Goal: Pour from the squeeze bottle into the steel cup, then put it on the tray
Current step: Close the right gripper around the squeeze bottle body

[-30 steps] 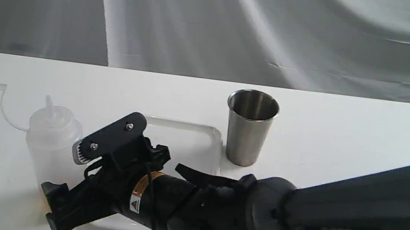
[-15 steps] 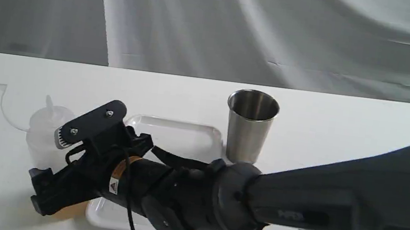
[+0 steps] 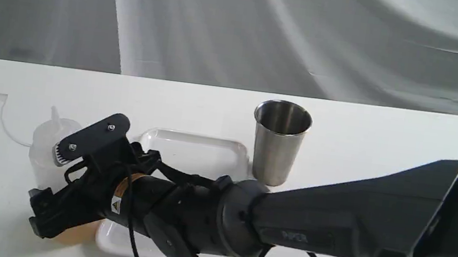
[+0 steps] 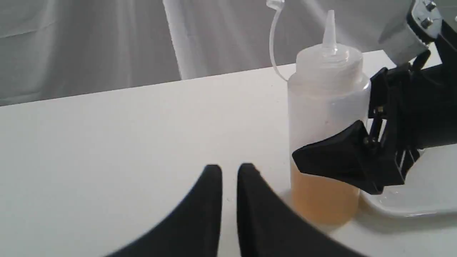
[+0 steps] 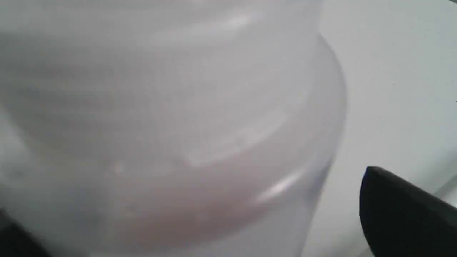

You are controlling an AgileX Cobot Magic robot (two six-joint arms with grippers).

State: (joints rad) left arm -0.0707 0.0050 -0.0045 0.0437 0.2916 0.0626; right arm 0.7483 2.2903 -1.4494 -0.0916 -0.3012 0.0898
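My right pincer (image 3: pixel 49 183) is released. Its jaws are spread wide on either side of the bottle (image 4: pixel 328 107) and grasp nothing yet. The bottle stands upright on the table (image 3: pixel 385 134), just beside the tray (image 3: pixel 195 155), with amber liquid (image 4: pixel 321 192) in its lower part. The cup (image 3: pixel 279 143) stands by the tray's far right corner.

Procedure:
1. Centre the bottle body between the jaws.
2. Close gently. The wall is probably soft, and a hard clench could squirt liquid from the uncapped nozzle (image 4: pixel 329 25).
3. Keep the cap strap (image 4: pixel 273 43) clear of the jaws.
4. Lift straight up before travelling to the cup.

My left pincer (image 4: pixel 230 169) is empty, its fingers nearly together.
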